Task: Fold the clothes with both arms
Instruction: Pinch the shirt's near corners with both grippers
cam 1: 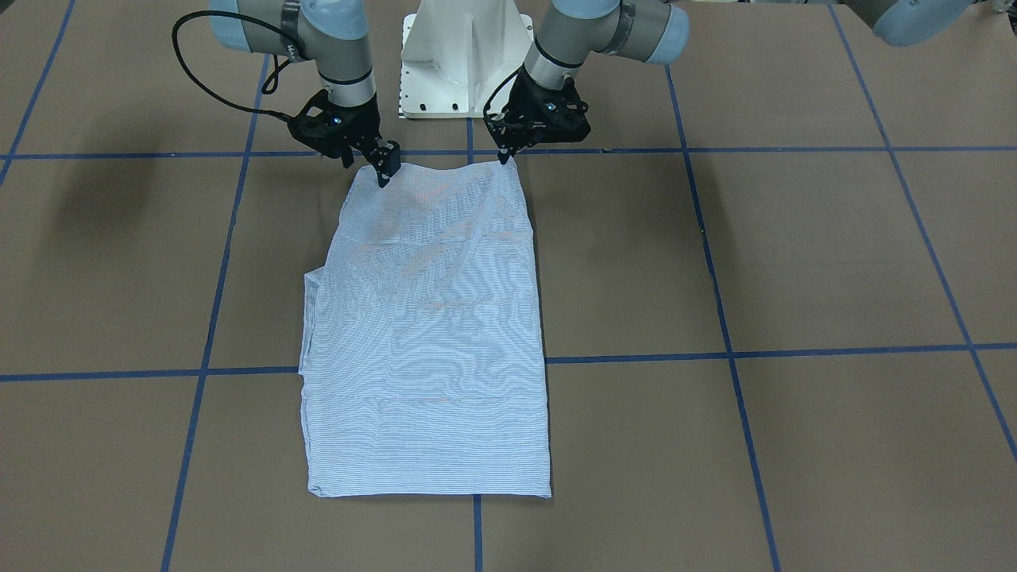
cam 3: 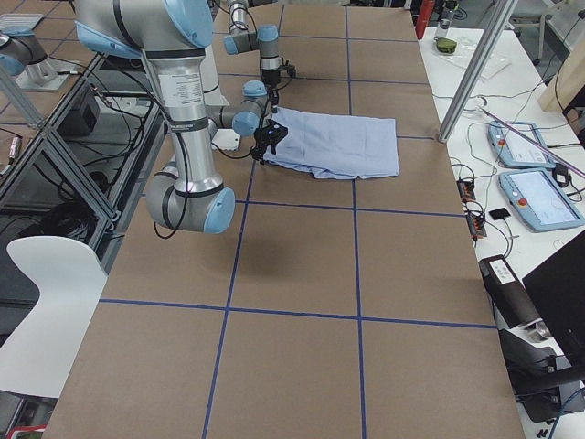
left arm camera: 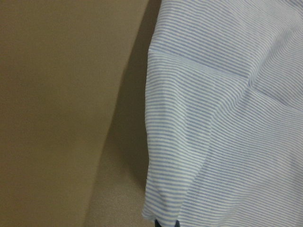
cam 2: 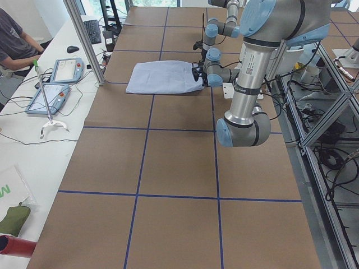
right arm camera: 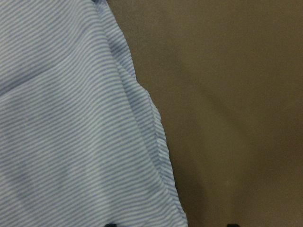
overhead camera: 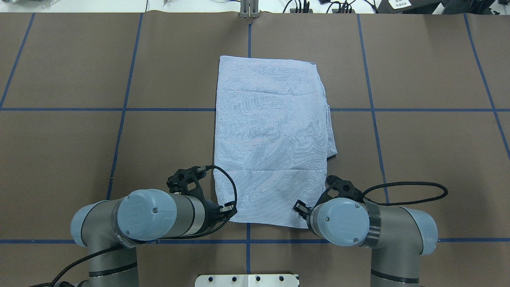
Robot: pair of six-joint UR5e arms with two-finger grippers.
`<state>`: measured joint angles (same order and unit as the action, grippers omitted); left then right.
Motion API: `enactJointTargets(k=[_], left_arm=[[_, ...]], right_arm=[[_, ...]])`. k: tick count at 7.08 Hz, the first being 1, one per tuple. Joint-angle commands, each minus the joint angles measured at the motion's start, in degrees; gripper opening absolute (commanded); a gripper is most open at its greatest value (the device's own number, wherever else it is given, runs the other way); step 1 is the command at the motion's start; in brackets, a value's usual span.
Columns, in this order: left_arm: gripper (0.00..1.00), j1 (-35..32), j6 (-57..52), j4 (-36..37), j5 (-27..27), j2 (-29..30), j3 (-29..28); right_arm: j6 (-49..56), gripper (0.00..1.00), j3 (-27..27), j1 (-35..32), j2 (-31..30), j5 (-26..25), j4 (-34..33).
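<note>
The clothes are one light blue-and-white striped shirt (cam 1: 429,342) (overhead camera: 271,139), folded into a long rectangle flat on the brown table. Its end nearest the robot rises slightly toward both grippers. My left gripper (cam 1: 507,157) (overhead camera: 227,210) is at the shirt's near-left corner. In the left wrist view its dark tips (left arm camera: 166,223) sit close together, shut on the shirt (left arm camera: 222,118). My right gripper (cam 1: 385,171) (overhead camera: 299,208) is at the near-right corner. In the right wrist view its fingertips (right arm camera: 111,224) stand wide apart, open, with the shirt's edge (right arm camera: 161,156) between them.
The white pedestal base (cam 1: 465,63) stands just behind both grippers. Blue tape lines (overhead camera: 123,109) grid the brown table. A person (cam 2: 14,39) sits at a side table with teach pendants (cam 2: 53,84). A white chair (cam 3: 46,302) stands off the table's robot side.
</note>
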<state>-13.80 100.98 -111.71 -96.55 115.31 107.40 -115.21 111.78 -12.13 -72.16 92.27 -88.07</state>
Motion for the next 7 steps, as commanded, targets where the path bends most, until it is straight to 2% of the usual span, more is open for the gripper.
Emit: enactJointTargets(k=[1,2,4,7], left_arm=[[0.0,-0.1,0.0,0.0,0.1,0.0,0.0],[0.0,0.0,0.0,-0.1,0.1,0.0,0.0],[0.0,0.0,0.0,-0.1,0.1,0.0,0.0],[0.0,0.0,0.0,-0.1,0.1,0.0,0.0]], right_arm=[[0.1,0.84,0.1,-0.1,-0.2,0.2,0.0],[0.1,0.85,0.1,-0.2,-0.3,0.3,-0.1],[0.1,0.95,0.1,-0.2,-0.4,0.3,-0.1],[0.1,0.94,-0.1,-0.2,-0.4,0.2,-0.1]])
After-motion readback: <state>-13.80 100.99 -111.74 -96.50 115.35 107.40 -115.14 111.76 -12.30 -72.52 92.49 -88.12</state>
